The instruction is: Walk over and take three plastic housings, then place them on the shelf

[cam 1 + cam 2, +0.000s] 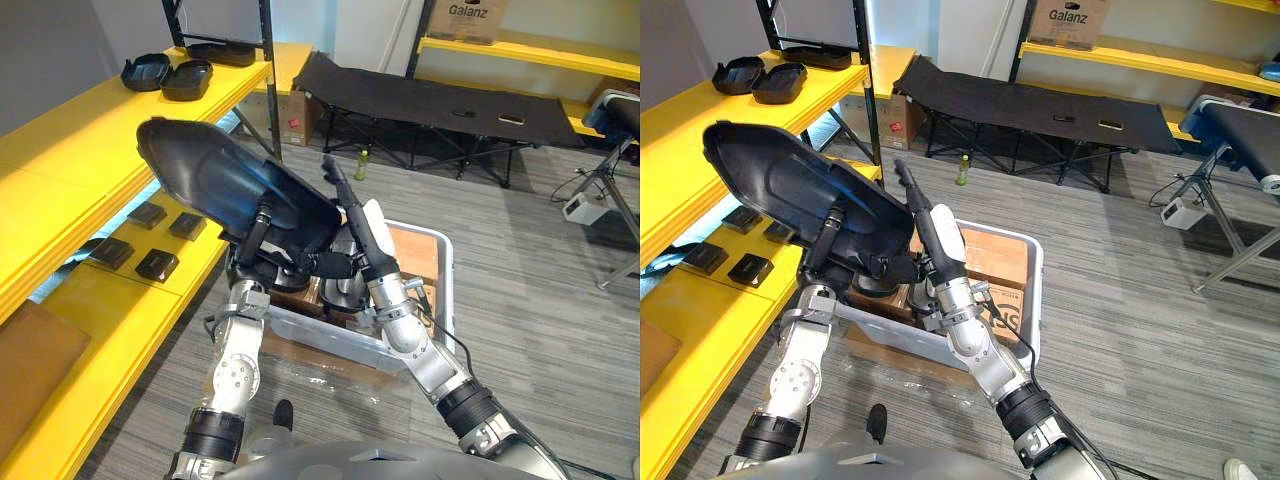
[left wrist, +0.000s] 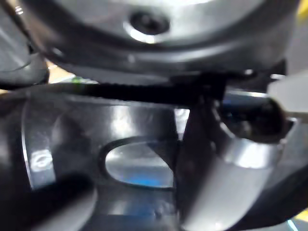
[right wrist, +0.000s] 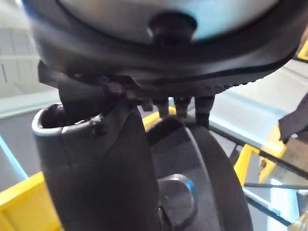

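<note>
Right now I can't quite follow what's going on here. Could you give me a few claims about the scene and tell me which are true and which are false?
1. The robot holds a big black housing above a pale bin. True.
2. Just one hand touches it. False: the left hand and the right hand are both on it.
3. The yellow shelf stands on the robot's right. False: it is on its left.
4. On the shelf's upper level lie other black housings. True.
5. The folding cot behind the bin is red. False: it is black.
</note>
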